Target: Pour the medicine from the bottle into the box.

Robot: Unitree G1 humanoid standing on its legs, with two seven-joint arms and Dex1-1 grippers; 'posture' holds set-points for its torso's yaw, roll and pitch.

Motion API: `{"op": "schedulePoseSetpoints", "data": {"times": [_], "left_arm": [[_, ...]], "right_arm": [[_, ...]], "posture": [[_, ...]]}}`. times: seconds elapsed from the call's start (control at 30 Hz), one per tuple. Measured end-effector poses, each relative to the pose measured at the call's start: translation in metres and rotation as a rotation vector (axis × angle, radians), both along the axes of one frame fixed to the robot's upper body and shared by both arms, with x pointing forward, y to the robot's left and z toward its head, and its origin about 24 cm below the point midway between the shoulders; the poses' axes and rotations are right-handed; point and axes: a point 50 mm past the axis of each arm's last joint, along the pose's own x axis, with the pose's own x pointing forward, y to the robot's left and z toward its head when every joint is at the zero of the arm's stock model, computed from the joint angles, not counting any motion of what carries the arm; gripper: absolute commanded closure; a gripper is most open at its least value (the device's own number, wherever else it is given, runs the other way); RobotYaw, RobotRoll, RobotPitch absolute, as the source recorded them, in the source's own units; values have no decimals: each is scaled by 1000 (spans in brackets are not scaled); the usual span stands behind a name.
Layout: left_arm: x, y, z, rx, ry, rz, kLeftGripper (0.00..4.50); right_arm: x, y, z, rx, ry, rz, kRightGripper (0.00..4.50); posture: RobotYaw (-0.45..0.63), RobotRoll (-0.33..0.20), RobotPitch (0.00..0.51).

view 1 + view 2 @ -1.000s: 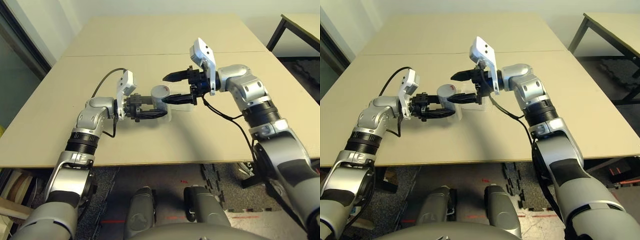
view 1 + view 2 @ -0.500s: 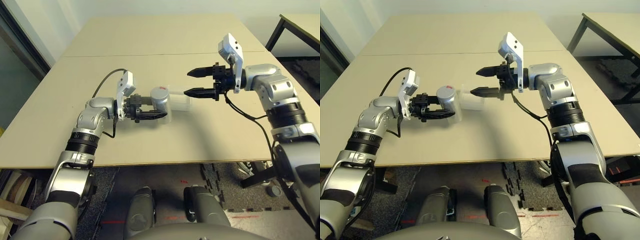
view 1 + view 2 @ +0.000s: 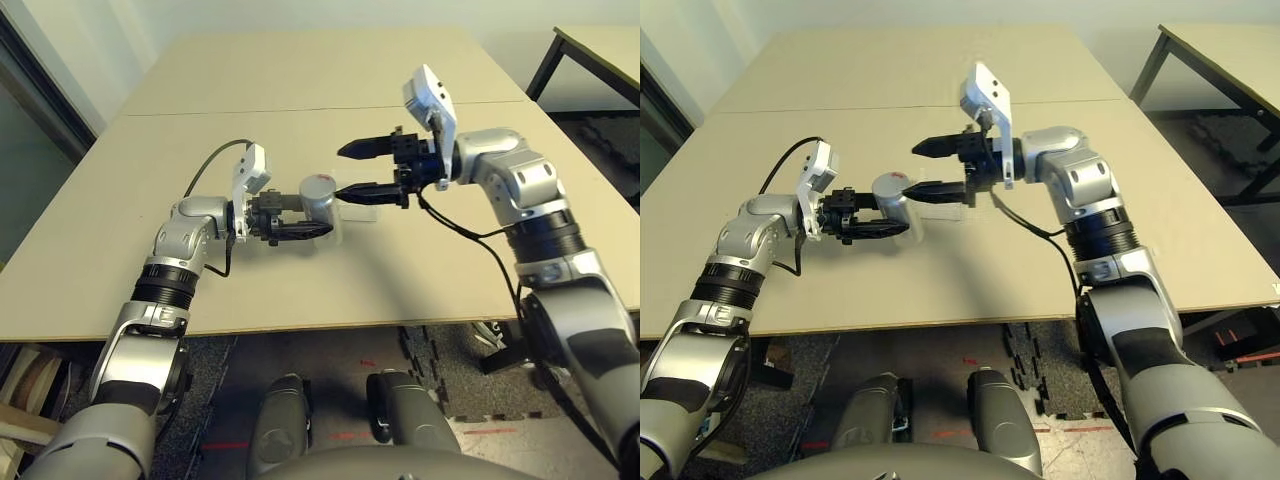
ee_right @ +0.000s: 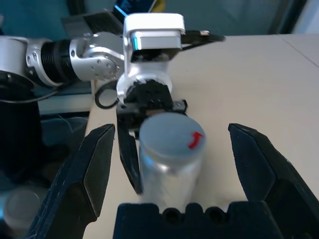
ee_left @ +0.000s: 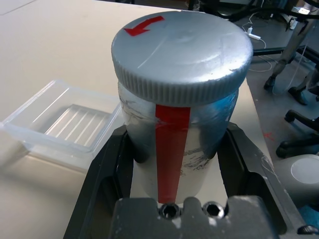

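my left pincer [image 3: 316, 213]: kinda snug around the bottle [image 5: 172, 144]
bottle: upright, lid on, left of my right pincer [image 3: 339, 173]
right pincer: spread wide, nothing in it
box [image 5: 67, 152]: on the table [image 3: 250, 290], just right of the bottle

Bottle [image 5: 174, 134]: clear glossy plastic body, looks silvery, matt red stripe down the side. Cap [image 5: 182, 55]: satin silver-grey, smooth top with a light scratch, ribbed rim. Box [image 5: 65, 124], right of bottle: clear glossy thin plastic, ridged base. Table [image 3: 240, 290]: smooth matt beige top. Left gripper [image 5: 172, 214]: black, matt, scuffed edges. Right gripper [image 4: 194, 219]: matt black, faceted. Arm shells [image 3: 135, 370]: satin silver, metallic look.
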Motion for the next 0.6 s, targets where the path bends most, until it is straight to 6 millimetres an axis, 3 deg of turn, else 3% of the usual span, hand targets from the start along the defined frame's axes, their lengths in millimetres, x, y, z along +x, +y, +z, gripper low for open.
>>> {"op": "schedulePoseSetpoints", "data": {"times": [0.23,0.6], "left_arm": [[0,0,0,0,-1,-1,1826],[-1,-2,2,1,-9,-7,1826]], "right_arm": [[-2,27,4,35,-16,50,0],[5,39,-5,-9,-52,53,0]], "posture": [[-69,0,56],[-57,0,51]]}}
